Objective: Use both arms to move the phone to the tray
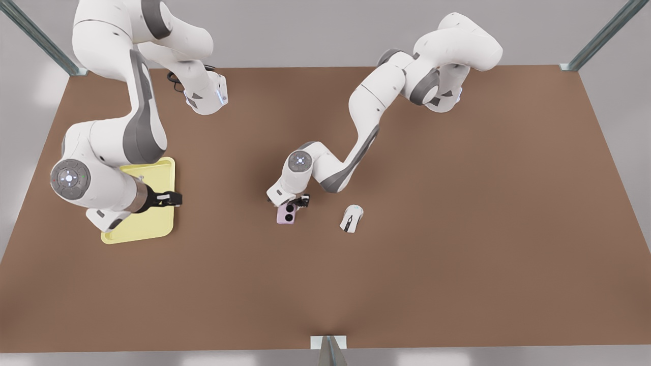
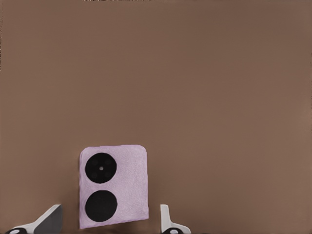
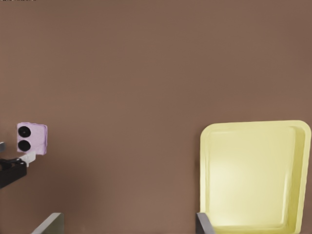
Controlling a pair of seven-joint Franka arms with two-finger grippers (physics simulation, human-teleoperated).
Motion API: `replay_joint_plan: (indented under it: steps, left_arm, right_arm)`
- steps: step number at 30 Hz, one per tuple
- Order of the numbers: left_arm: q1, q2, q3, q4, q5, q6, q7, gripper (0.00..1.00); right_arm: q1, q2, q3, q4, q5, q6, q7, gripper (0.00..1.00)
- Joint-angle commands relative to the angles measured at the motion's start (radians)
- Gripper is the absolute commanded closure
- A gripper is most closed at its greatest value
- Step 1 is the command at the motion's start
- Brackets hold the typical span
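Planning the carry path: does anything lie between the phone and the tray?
Nothing visible does. Bare table separates the phone from the tray; the mouse lies on the phone's far side, away from the tray.

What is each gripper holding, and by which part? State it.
Nothing. The left gripper is open astride the phone's near end; the right gripper waits open above bare table beside the tray.

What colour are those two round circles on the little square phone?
Black, set against the flat pale pink phone; the left wrist view shows the two circles best.

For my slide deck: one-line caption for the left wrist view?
Left gripper, open, straddles the pink phone lying flat on the brown table.
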Motion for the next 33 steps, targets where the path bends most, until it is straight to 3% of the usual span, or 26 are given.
replay_joint_plan:
  steps: [1,3,5,7,11,13,14,16,18,27,33]
  left_arm:
    - [0.0,-0.001,-0.001,0.001,0.003,0.047,-0.408,0.0]
    - [0.001,-0.004,0.002,0.0,0.003,0.03,-0.405,0.0]
    - [0.019,-0.061,0.02,-0.002,0.001,-0.165,-0.314,0.0]
    - [0.154,-0.2,0.019,-0.017,-0.008,-0.482,-0.012,0.0]
    - [0.491,-0.429,0.022,-0.074,0.003,-0.815,0.519,0.0]
    - [0.519,-0.524,0.165,-0.076,0.007,-0.907,0.683,0.0]
    - [0.579,-0.648,0.162,-0.174,0.02,-0.914,0.7,0.0]
    - [0.833,-0.909,-0.133,-0.396,0.242,-0.906,0.746,0.0]
    - [0.869,-1.059,-0.158,-0.571,0.264,-0.794,0.746,0.0]
    - [0.869,-1.05,-0.142,-0.56,0.254,-0.809,0.734,0.0]
    - [0.869,-1.042,-0.142,-0.56,0.253,-0.809,0.738,0.0]
  right_arm:
    - [0.001,0.003,0.0,0.0,-0.001,0.016,0.163,0.0]
    - [0.014,0.015,0.0,0.0,-0.001,0.018,0.166,0.0]
    - [0.034,0.029,0.003,-0.005,0.009,0.031,0.158,0.0]
    - [0.082,0.026,0.009,-0.041,0.05,0.056,0.167,0.0]
    - [0.22,0.026,0.005,-0.118,0.07,0.191,0.428,0.0]
    - [0.3,0.055,0.005,-0.16,0.082,0.3,0.56,0.0]
    - [0.353,0.085,0.002,-0.156,0.082,0.354,0.663,0.0]
    - [0.383,0.173,0.002,-0.144,0.082,0.448,0.753,0.0]
    - [0.415,0.247,0.0,-0.114,0.078,0.496,0.841,0.0]
    - [0.456,0.444,-0.031,-0.107,0.022,0.794,0.899,0.0]
    - [0.476,0.4,-0.029,-0.236,0.029,0.901,0.891,0.0]
